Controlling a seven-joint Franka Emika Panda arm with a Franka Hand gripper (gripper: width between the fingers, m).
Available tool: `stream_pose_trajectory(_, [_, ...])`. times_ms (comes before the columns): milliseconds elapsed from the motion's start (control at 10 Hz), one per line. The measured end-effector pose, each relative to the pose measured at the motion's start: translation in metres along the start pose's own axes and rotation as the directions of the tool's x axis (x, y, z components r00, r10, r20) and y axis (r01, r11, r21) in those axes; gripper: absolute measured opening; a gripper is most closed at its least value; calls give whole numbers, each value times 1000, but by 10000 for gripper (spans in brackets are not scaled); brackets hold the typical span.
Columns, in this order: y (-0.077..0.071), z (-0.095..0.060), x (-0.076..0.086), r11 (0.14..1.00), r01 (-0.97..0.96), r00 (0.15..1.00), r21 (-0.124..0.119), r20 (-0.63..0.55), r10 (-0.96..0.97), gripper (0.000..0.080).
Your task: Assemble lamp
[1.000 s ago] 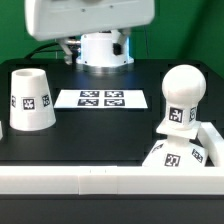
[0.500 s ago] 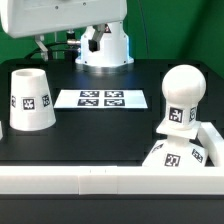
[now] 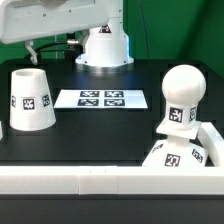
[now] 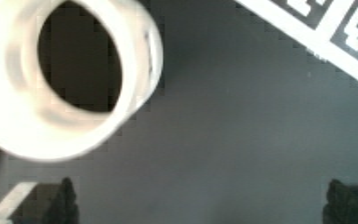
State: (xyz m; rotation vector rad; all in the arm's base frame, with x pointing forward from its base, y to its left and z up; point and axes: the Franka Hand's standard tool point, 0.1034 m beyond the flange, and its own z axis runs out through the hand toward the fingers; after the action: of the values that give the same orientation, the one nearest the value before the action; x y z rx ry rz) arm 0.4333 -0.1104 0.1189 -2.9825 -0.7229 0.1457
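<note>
**Mia:** What was on the exterior view's left?

**Dad:** The shade (image 3: 30,99). It stood on the black table (image 3: 100,130) with its small end up. I think it was parked there, waiting its turn.

**Mia:** Did the robot hold it?

**Dad:** No. The arm (image 3: 55,18) hung just above it. In the wrist view the round rim of the shade (image 4: 60,80) was right below the camera. The two dark fingertips (image 4: 43,200) stood well apart with nothing between them, so the gripper (image 4: 197,203) was let go and spread wide. I guess it was lining up over the shade.

**Mia:** And in the middle?

**Dad:** The marker board (image 3: 103,99) lay flat on the table. It was no lamp part.

**Mia:** And on the exterior view's right?

**Dad:** The bulb (image 3: 183,95) stood upright on the base (image 3: 180,148), close to the white wall (image 3: 90,181) at the front. It looked joined on, though I could not be sure. So I think the shade was the part left to add.
</note>
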Motion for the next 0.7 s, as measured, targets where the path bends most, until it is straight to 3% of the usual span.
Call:
stream_pose_trajectory(300, [5,15,-24,999,35,999,-5,-3,-35,698])
stream_pose_trajectory(700, [12,31,-30,999,53,998,7,18,-53,698])
